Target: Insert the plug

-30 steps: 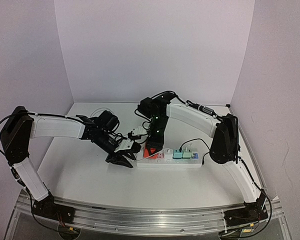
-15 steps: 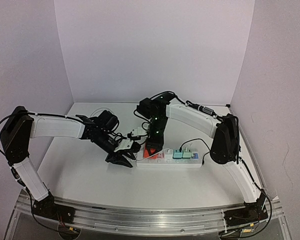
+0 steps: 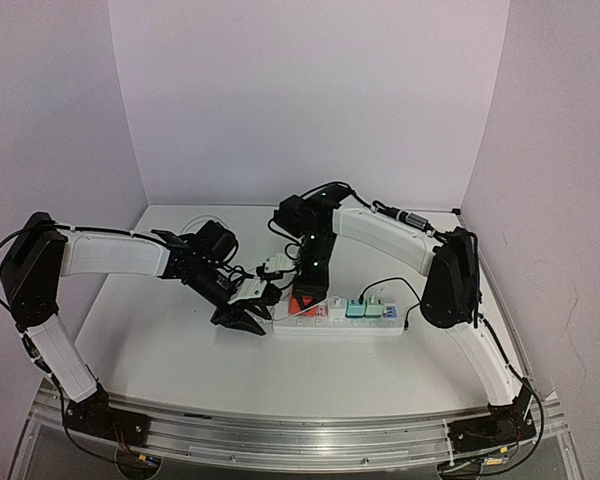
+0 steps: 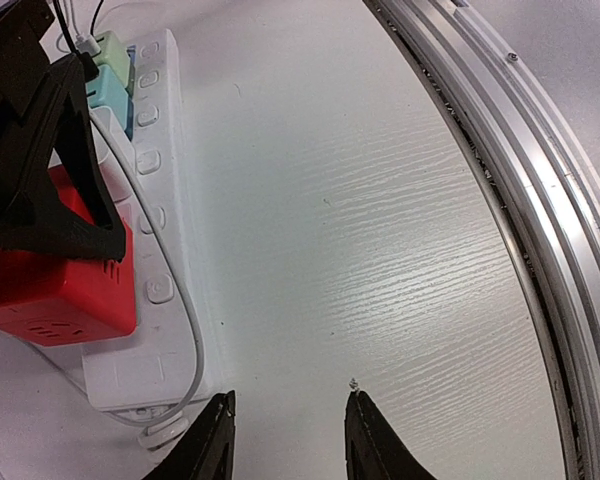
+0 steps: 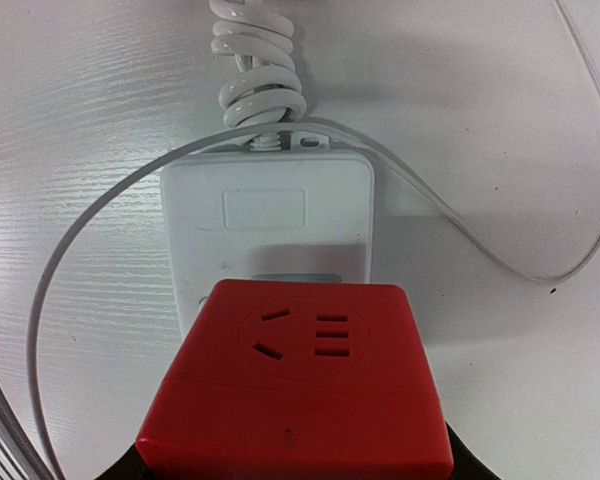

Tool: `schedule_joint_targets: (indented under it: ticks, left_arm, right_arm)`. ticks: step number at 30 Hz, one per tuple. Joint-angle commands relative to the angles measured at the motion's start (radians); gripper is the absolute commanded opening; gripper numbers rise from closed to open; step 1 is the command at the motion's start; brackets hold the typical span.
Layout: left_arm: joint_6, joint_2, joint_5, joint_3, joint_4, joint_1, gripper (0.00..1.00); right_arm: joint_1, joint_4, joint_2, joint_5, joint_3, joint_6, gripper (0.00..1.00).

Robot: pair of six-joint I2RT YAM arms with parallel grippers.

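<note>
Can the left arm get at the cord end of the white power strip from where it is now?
Likely yes. The left end effector sits just beside that end of the power strip, jaws apart and empty, with only a thin white cable between; the red plug sits farther along.
</note>
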Motion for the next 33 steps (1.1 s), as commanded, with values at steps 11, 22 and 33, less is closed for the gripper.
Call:
schedule_joint_targets:
  ticks: [11, 22, 33]
  left_arm:
    - [0.013, -0.020, 0.009, -0.011, 0.021, 0.009, 0.38]
    - [0.010, -0.026, 0.011, -0.017, 0.024, 0.014, 0.38]
    - [0.011, -0.027, 0.018, -0.022, 0.031, 0.017, 0.38]
  right_arm:
    - [0.005, -0.165, -0.042, -0.094, -0.006, 0.030, 0.00]
    - [-0.003, -0.171, -0.042, -0.020, -0.038, 0.023, 0.00]
    - [-0.022, -0.180, -0.079, -0.005, -0.033, 0.017, 0.00]
